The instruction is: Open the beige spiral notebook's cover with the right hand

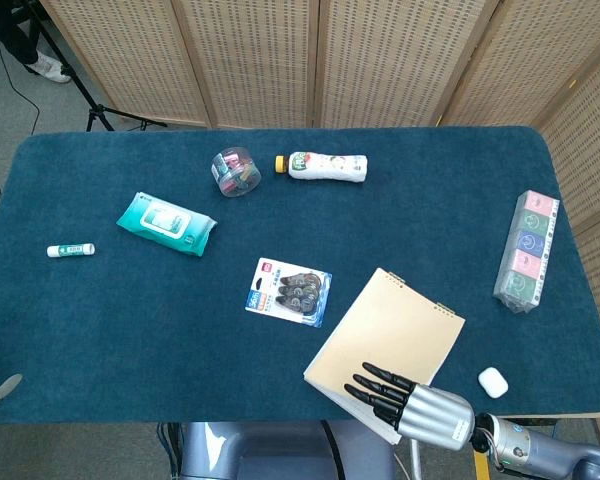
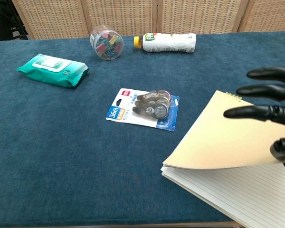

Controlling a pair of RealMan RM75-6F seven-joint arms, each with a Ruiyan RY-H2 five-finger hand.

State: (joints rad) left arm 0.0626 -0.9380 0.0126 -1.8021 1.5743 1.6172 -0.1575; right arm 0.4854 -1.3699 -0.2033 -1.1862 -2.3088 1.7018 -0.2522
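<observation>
Bright, even overhead light, soft faint shadows, sharp focus, no glare.

Tape pack (image 2: 143, 108): "36m" legible on the blue strip at its left end; a small red logo at the top corner, unreadable. Bottle (image 2: 167, 42), wipes pack (image 2: 52, 70), tube (image 1: 70, 250) and boxed row (image 1: 525, 249) carry print too small or blurred to read.
</observation>
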